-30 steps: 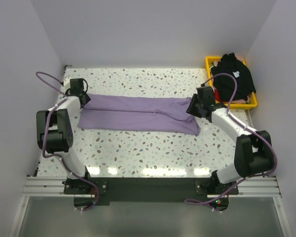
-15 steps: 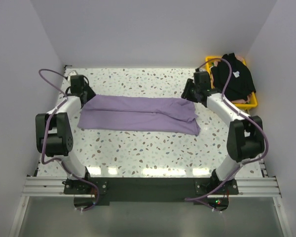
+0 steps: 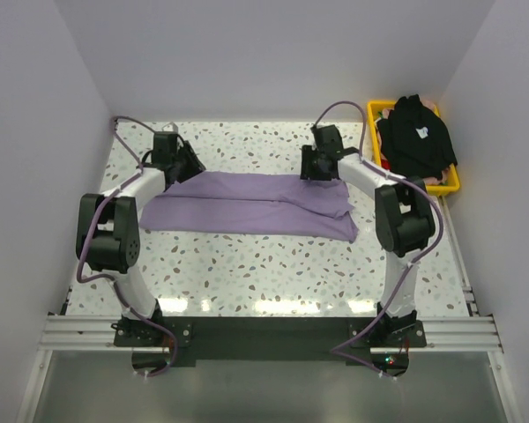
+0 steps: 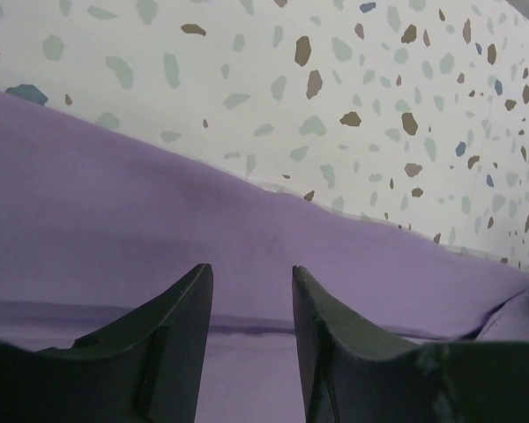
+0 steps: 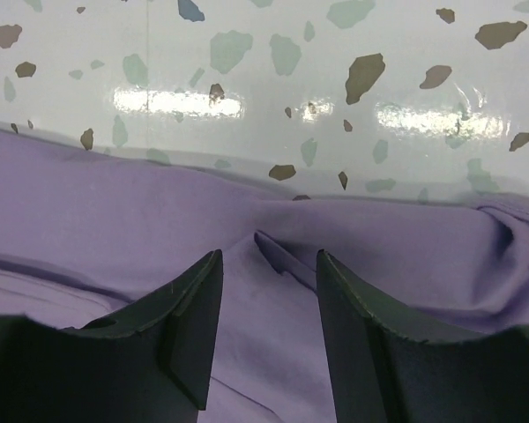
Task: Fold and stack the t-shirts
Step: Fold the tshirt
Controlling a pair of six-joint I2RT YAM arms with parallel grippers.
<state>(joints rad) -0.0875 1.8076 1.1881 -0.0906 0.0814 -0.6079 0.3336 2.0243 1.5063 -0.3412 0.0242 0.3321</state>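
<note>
The lavender t-shirt (image 3: 247,204) is lying as a long folded strip across the middle of the table (image 3: 273,264).
The left end effector (image 4: 250,268) and right end effector (image 5: 269,254) are hovering over its far edge, jaws spread, pinching nothing; the black t-shirt (image 3: 416,137) is sitting in the yellow basket (image 3: 451,183), far right.

A white terrazzo tabletop (image 3: 273,264), flecked with brown, grey and blue-green chips, forms the floor of a booth with plain pale walls (image 3: 264,53). A yellow plastic basket (image 3: 371,115) sits in its far right corner. A silver aluminium rail (image 3: 79,330) runs along the near edge, and lamp glare streaks the glossy surface.
</note>
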